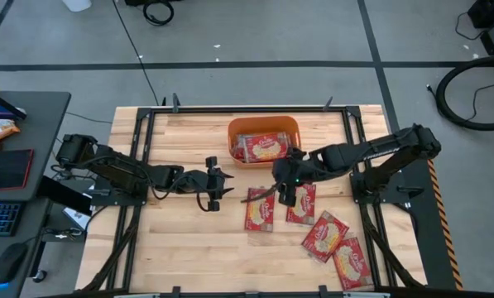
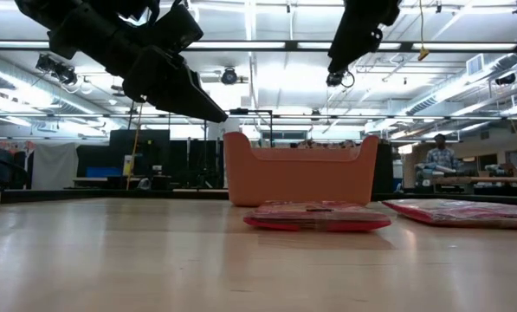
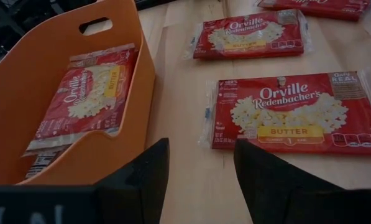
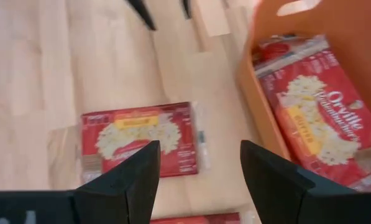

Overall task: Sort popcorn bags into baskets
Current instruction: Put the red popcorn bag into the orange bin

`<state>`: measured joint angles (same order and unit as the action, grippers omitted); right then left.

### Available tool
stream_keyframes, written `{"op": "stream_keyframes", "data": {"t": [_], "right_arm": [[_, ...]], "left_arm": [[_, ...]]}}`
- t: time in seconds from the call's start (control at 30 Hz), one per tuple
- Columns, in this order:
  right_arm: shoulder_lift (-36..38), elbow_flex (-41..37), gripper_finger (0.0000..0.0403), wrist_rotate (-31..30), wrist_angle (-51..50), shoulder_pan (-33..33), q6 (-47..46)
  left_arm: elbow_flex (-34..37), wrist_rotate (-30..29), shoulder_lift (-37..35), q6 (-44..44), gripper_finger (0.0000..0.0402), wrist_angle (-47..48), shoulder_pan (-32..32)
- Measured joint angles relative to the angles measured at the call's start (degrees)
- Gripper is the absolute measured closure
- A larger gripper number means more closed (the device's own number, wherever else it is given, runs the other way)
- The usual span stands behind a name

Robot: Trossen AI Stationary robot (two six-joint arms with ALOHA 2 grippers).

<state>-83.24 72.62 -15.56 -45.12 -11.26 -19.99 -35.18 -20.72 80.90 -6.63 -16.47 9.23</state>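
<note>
The tub point(image 1: 263, 140) is sitting at the frame's upper centre, holding bags point(image 1: 261, 148); four more bags point(image 1: 260, 209) are lying on the bench point(image 1: 180, 240) below it. The left tool point(image 1: 216, 189) is hovering released at centre-left. The right tool point(image 1: 286, 195) is hanging released, empty, over the nearest bags.

Bright, even overhead light. Ceiling strip lights point(image 2: 267, 45) glare in the low view. The right wrist view is motion-blurred; shadows stay soft.

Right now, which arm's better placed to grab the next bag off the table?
Right. The right gripper hangs open directly over the loose popcorn bags, beside the orange basket. The left gripper is also open but sits over bare wood, farther from them.
</note>
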Motion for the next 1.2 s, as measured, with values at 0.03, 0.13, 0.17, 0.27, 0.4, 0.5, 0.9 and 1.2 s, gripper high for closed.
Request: {"op": "stream_keyframes", "data": {"t": [0.03, 0.13, 0.17, 0.27, 0.4, 0.5, 0.9, 1.2], "right_arm": [[0.0, 0.0, 0.0177, 0.0, 0.0, -0.5, -0.8], [0.0, -0.3, 0.0177, 0.1, 0.1, -2.0, -3.5], [0.0, -0.7, 0.0177, 0.0, 0.1, -2.5, -4.0], [0.0, -3.3, 0.0177, 0.0, 0.6, -4.2, -4.5], [0.0, -7.8, 0.0177, 0.2, 3.0, -6.0, -6.3], [0.0, -10.0, 0.0177, 0.2, 3.5, -6.9, -7.9], [-13.5, -5.4, 0.0195, 5.8, -1.8, -9.5, -8.9], [-20.6, -1.2, 0.0196, 6.7, -5.6, -10.1, -4.3]], "left_arm": [[0.0, 0.0, 0.0, 0.0, 0.0217, 0.0, 0.0], [0.0, 0.0, 0.0, 0.2, 0.0217, 0.0, 0.0], [0.0, 0.0, 0.0, 0.3, 0.0217, 0.0, 0.0], [0.0, 0.0, 0.0, 0.4, 0.0217, 0.0, 0.0], [0.0, 0.0, 0.0, 0.3, 0.0217, 0.0, 0.0], [0.0, 0.0, 0.0, 0.2, 0.0217, 0.0, -0.1], [0.0, 0.0, 0.1, 1.4, 0.0217, -0.8, 0.0], [0.0, 0.0, 0.1, 1.0, 0.0217, -0.8, -0.1]]}}
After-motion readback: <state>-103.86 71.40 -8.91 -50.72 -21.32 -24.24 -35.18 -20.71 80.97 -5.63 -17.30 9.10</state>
